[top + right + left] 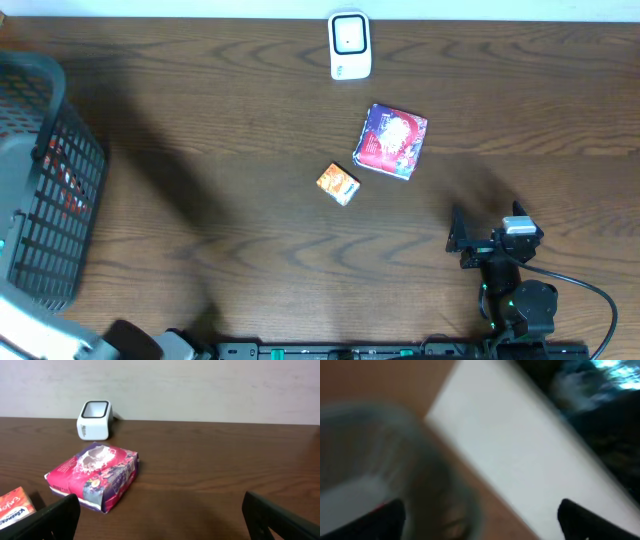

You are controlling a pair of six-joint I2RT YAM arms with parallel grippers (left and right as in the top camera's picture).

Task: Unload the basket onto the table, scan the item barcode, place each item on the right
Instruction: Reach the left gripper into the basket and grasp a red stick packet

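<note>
A: Now, far left first. What stands there?

B: A dark mesh basket (45, 170) at the table's (220, 250) left edge. A red-orange thing (66, 188) shows through the wall mesh. I cannot tell what it is, or how many pieces.

A: And the arm on that side?

B: Going by its own blurred wrist view, the left gripper (480, 527) has its fingertips at opposite bottom corners, wide apart with nothing between them. A grey rim fills the left of that view, so it hangs close by the basket.

A: Step in hand?

B: Judgement: the basket end of a cycle. No item is at the reader, and both arms are empty.

A: Moving right.

B: The small orange box (338, 184) lies mid-table on bare wood. Behind it, at the far edge, stands the white scanner (349, 45), window angled upward. Right of the box and near it, not touching, the purple-and-red packet (391, 141) lies flat and skewed to the table edge. No barcode shows on either item.

A: Right side?

B: The right gripper (458, 240) is low at the near edge, jaws spread wide and empty. It is aimed at bare table right of the packet and well apart from it.

A: Next move?

B: Judgement: with the right arm still, reach the left gripper into the basket for one item. Lift it and turn it until the code faces the scanner window. The code may be on the underside, so expect a rotation before presenting.
</note>
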